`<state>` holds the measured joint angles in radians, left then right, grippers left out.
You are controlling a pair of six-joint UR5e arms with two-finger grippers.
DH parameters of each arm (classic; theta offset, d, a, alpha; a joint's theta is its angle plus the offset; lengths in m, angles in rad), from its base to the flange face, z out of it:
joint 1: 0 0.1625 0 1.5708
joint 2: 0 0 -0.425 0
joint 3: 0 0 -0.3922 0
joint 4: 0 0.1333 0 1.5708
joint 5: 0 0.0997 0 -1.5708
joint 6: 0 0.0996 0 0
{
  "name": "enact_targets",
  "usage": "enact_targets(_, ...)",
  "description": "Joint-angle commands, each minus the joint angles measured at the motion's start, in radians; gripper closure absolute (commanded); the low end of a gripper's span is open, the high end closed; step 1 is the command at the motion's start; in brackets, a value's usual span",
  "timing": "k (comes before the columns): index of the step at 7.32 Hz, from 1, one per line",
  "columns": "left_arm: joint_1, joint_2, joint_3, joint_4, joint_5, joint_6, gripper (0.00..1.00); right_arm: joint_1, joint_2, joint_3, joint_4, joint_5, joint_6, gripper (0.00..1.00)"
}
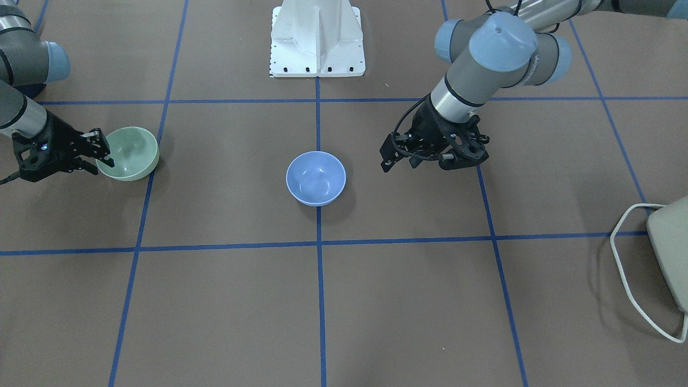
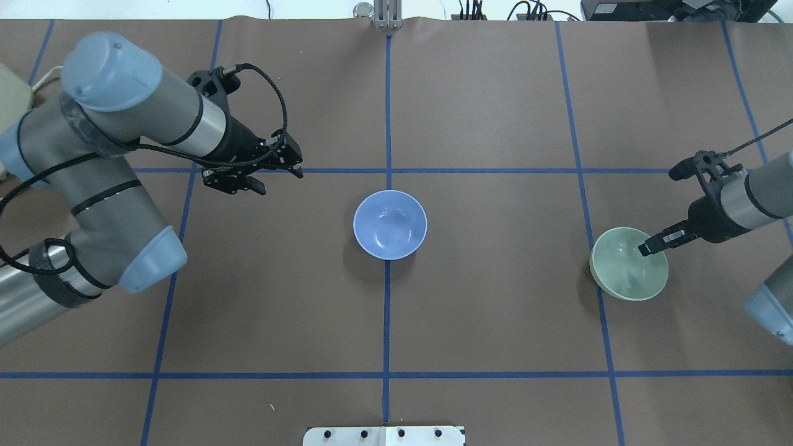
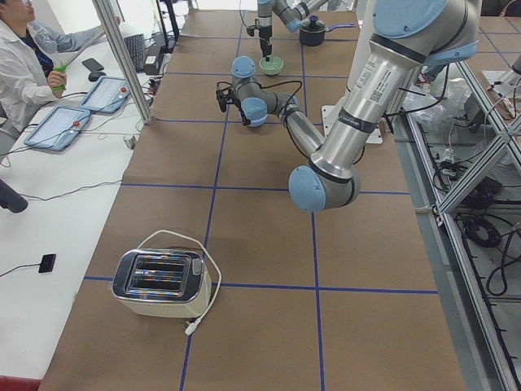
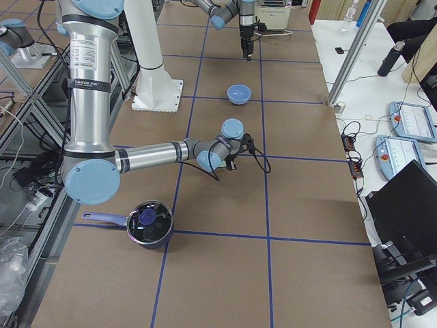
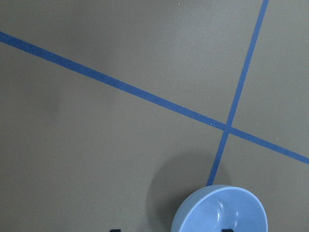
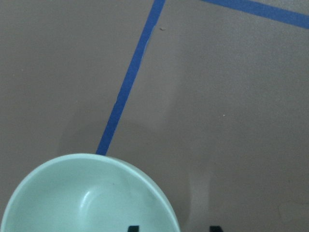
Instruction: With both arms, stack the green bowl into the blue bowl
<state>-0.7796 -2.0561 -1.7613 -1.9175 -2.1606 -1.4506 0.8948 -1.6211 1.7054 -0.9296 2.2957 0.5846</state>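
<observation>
Found green bowl [image 2: 626, 272] out at the robot's right on the surface [image 2: 495, 310], well apart from blue bowl [image 2: 389, 224] at centre. Saw right pincer [image 1: 106, 149] parted astride its rim, not yet clamped. Spotted left pincer [image 2: 279, 179] also parted, hovering near blue bowl, untouching. Judged best to seat the rim deep before closing, then lift level.

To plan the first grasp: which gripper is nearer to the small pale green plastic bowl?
Right. The right gripper is at the small pale green plastic bowl, its open jaws astride the rim. The left gripper hovers far off, beyond the periwinkle-blue plastic bowl.
</observation>
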Motion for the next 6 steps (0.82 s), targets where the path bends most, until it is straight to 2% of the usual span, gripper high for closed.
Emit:
enact_targets(1, -0.040, 0.077, -0.015, 0.000, -0.025, 0.114, 0.25, -0.002, 0.003, -0.001, 0.000, -0.007, -0.002, 0.70)
enact_targets(2, -0.046, 0.080, -0.017, 0.000, -0.025, 0.124, 0.25, -0.002, 0.003, -0.001, 0.000, -0.009, -0.002, 0.81)
enact_targets(5, -0.044, 0.080, -0.012, 0.000, -0.024, 0.124, 0.25, -0.001, 0.004, 0.003, 0.000, -0.007, -0.011, 0.94)
enact_targets(6, -0.044, 0.080, -0.009, 0.000, -0.022, 0.124, 0.25, -0.001, 0.006, 0.010, -0.002, 0.002, -0.014, 0.94)
